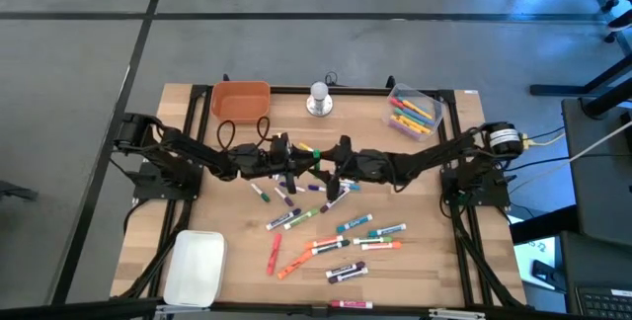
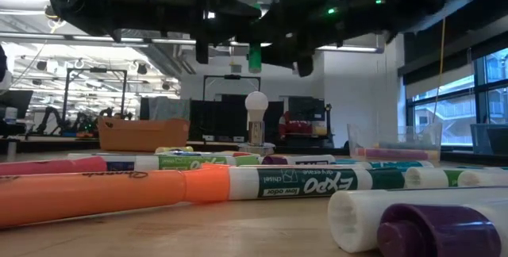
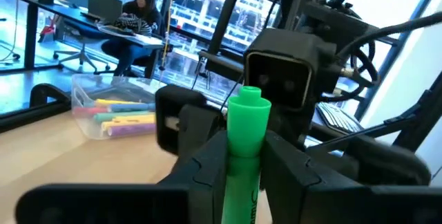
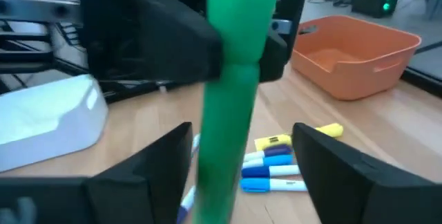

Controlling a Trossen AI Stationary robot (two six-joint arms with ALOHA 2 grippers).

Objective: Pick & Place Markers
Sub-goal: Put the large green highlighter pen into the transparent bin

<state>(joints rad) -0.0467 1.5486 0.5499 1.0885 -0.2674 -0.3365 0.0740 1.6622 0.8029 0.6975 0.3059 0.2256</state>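
Note:
A green marker stands upright above the middle of the table, clear of it, with my left gripper shut on it. My right gripper faces it from the table's right side, open. Its two fingers stand on either side of the green marker without touching it. In the high view both grippers meet at the green marker. Several other markers lie flat on the wood nearer the front edge, and they fill the low view's foreground. My left gripper pinches the green marker between its two fingers, on the barrel's sides about midway along it. The fingers come level from the table's left side and lie across the marker. It stands upright, one end above the fingers and the other below them.
An orange bin stands at the back left, and a clear box with markers at the back right. Between them is a silver knob-like object. A white tray lies front left. A person sits at a desk beyond the table.

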